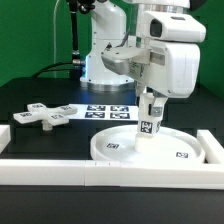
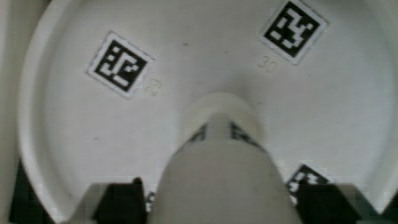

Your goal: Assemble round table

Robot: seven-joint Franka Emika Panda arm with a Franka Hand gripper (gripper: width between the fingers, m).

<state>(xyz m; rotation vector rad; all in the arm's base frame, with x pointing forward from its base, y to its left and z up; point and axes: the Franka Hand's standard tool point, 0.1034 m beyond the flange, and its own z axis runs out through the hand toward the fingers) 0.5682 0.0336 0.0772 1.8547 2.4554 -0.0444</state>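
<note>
The large rimmed white disc [image 1: 150, 147] lies flat on the black table near the front rail, with tags on its face. My gripper [image 1: 150, 108] is shut on the short cylindrical leg [image 1: 149, 125] and holds it upright over the middle of the disc, its lower end at or close to the hub. In the wrist view the leg [image 2: 222, 160] runs down from between my dark fingers [image 2: 121, 200] toward the disc [image 2: 178, 60]; the hub is partly hidden behind the leg. The cross-shaped foot [image 1: 45, 115] stands on its short stem at the exterior view's left.
The marker board [image 1: 108, 112] lies on the table behind the disc. White border rails run along the front [image 1: 100, 170] and at the exterior view's right [image 1: 212, 148]. The robot base [image 1: 105, 60] stands at the back.
</note>
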